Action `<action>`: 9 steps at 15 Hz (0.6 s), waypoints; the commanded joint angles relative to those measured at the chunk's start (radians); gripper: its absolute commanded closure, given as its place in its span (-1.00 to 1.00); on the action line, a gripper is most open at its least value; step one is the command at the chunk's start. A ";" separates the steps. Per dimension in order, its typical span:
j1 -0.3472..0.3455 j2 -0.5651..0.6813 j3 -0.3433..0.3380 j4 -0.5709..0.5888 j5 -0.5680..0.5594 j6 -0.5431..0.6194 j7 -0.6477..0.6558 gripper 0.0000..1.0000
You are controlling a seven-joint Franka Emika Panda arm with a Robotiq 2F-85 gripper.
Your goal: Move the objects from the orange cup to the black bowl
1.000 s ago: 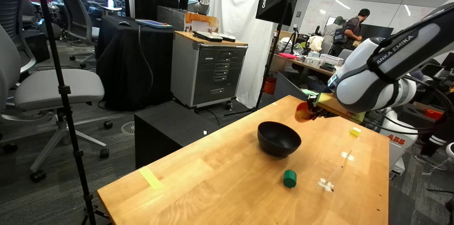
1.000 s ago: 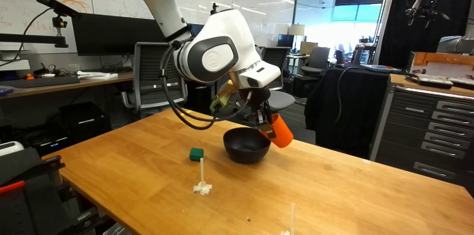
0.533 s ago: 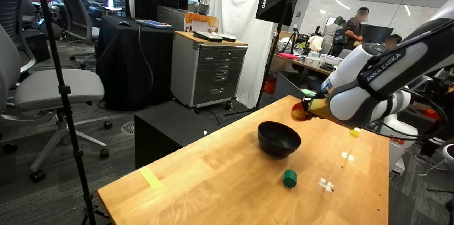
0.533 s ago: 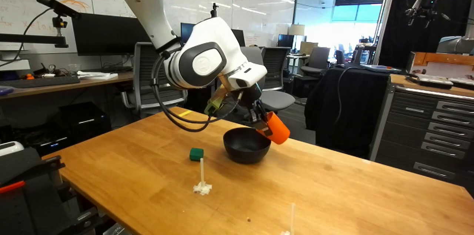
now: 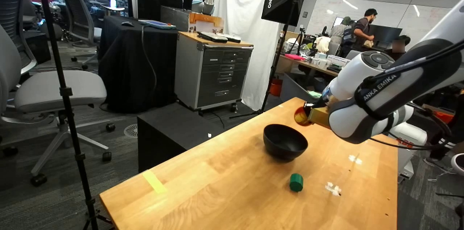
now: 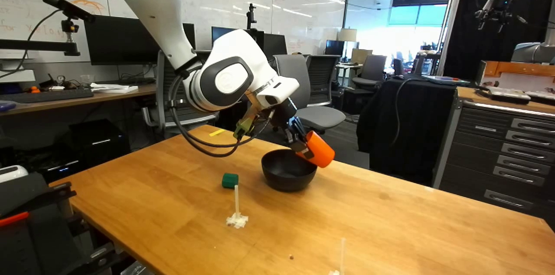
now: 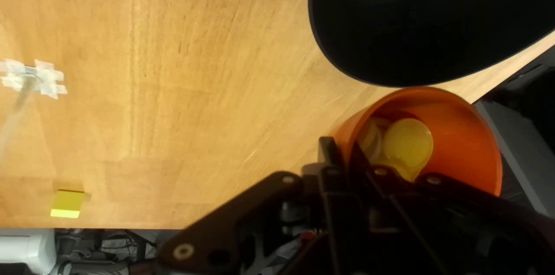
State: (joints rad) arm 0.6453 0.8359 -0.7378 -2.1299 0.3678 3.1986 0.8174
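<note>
nearest me on the table (image 5: 217, 190) sits a green block (image 5: 296, 183), and beyond it the black bowl (image 5: 284, 143). to pour well, i'd carry the orange cup (image 6: 321, 150) right over the bowl before tipping it further, then go slowly so nothing bounces past the rim. the cup hangs farther off, tilted, just beyond the bowl; the gripper (image 7: 342, 147) is clamped on its wall, one jaw inside, one out. the yellow pieces (image 7: 408, 142) lie in the cup, near the inner jaw.
</note>
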 commanded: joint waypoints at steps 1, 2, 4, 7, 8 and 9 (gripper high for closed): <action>0.083 0.084 -0.069 0.006 0.047 0.026 0.031 0.87; 0.096 0.103 -0.076 0.007 0.052 0.026 0.035 0.87; 0.123 0.147 -0.093 0.011 0.061 0.022 0.046 0.87; 0.165 0.216 -0.118 0.019 0.077 0.016 0.063 0.86; 0.178 0.236 -0.127 0.022 0.083 0.013 0.070 0.87; 0.191 0.254 -0.136 0.026 0.089 0.012 0.077 0.87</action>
State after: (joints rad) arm 0.7723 1.0045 -0.8173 -2.1256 0.4194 3.2012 0.8552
